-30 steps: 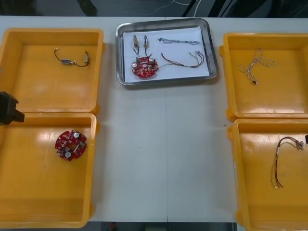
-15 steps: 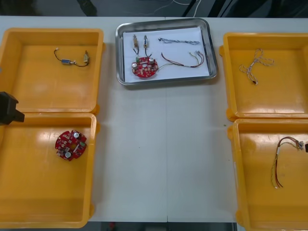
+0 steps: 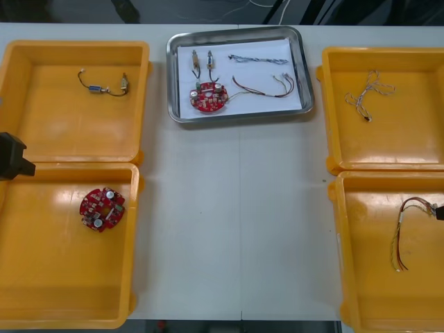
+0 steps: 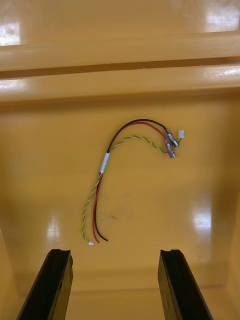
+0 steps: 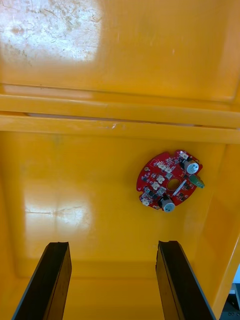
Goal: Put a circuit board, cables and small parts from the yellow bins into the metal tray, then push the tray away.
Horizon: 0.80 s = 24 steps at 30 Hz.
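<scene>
nothing on the table had shifted since a second before; only a small dark bit at the right edge, by the near right bin's cable, showed more than before.

front view: metal tray (image 3: 239, 118) sat at the far middle, white inside, between the two far bins. it held a circuit board (image 3: 209, 97), two small metal parts (image 3: 202, 62), a blue and white cable (image 3: 258, 60) and a red and yellow cable (image 3: 267, 84). far left bin (image 3: 28, 90) held a black cable (image 3: 104, 87). near left bin (image 3: 55, 270) held a second circuit board (image 3: 102, 209). far right bin (image 3: 402, 132) held a twisted cable (image 3: 368, 94). near right bin (image 3: 374, 277) held a second red and yellow cable (image 3: 406, 232). left arm (image 3: 12, 156) showed black at the left edge, between the two left bins.

right wrist view: right gripper (image 4: 115, 251) hung over the bin floor, fingers wide apart, gripping nothing. the second red and yellow cable (image 4: 102, 165) lay beyond the fingertips, untouched.

left wrist view: left gripper (image 5: 112, 244) hung over the bin floor, fingers wide apart, nothing between them. the second circuit board (image 5: 169, 180) lay flat beyond the fingertips, apart from both.
</scene>
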Motion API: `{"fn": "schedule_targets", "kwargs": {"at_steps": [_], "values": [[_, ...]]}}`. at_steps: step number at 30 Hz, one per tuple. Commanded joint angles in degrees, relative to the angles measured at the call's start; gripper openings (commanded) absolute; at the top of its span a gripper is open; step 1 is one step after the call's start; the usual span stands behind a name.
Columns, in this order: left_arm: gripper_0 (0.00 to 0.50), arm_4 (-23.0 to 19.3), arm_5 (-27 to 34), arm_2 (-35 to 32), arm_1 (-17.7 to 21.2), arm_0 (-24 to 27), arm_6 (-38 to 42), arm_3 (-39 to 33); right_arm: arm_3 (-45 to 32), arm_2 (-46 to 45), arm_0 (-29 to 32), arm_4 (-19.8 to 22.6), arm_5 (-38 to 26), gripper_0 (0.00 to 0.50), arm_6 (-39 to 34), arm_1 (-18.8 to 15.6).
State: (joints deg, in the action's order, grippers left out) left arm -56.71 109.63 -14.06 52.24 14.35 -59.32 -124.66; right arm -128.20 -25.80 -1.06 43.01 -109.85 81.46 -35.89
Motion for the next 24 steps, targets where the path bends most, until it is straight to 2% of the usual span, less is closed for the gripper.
{"fn": "schedule_targets", "kwargs": {"at_steps": [1,24], "values": [[0.500,-0.4,0.4,-1.8,2.2,-0.9,-2.9,-1.5,-1.9,-0.7,-0.7,0.6,-0.1,0.500,2.2,-2.3],[0.500,-0.4,0.4,-1.8,2.2,-0.9,-2.9,-1.5,-2.0,-0.7,-0.6,0.7,-0.2,0.500,1.1,-2.3]]}}
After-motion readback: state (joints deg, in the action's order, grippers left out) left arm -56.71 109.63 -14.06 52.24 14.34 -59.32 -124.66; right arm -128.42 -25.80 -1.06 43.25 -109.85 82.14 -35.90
